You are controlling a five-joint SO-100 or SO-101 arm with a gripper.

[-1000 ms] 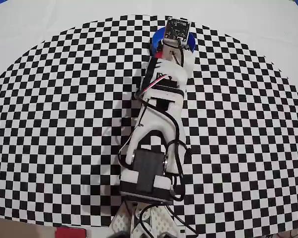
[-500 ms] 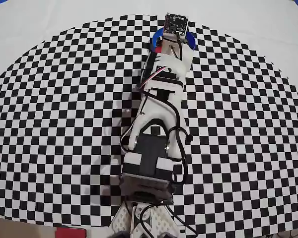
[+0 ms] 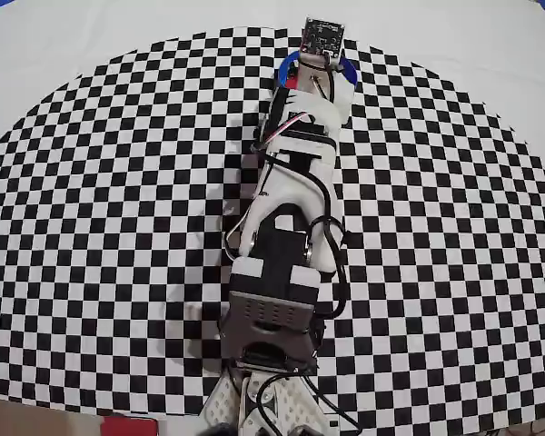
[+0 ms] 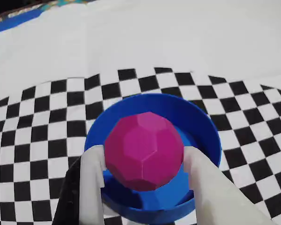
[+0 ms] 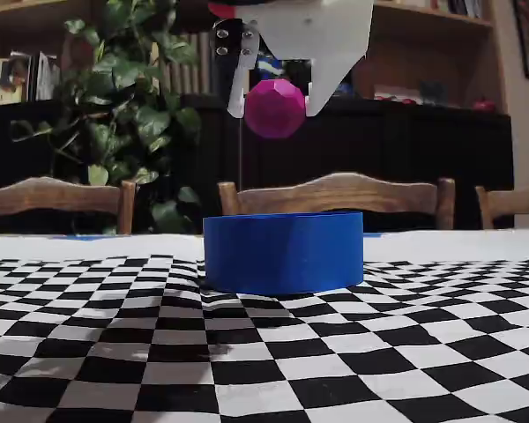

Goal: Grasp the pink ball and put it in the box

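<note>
Checkered cloth (image 5: 353, 370); pink ball (image 5: 276, 108) in hand (image 5: 278, 109) above box (image 5: 283, 250)

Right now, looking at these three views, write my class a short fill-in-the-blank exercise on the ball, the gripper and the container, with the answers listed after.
1. The gripper is shut on the ____ ball.
2. In the fixed view the ball hangs ____ the blue box, not touching it.
3. The box stands on a ____-patterned cloth.
4. In the fixed view, a leafy ____ stands behind the table.

Answers: pink; above; checkered; plant
</note>
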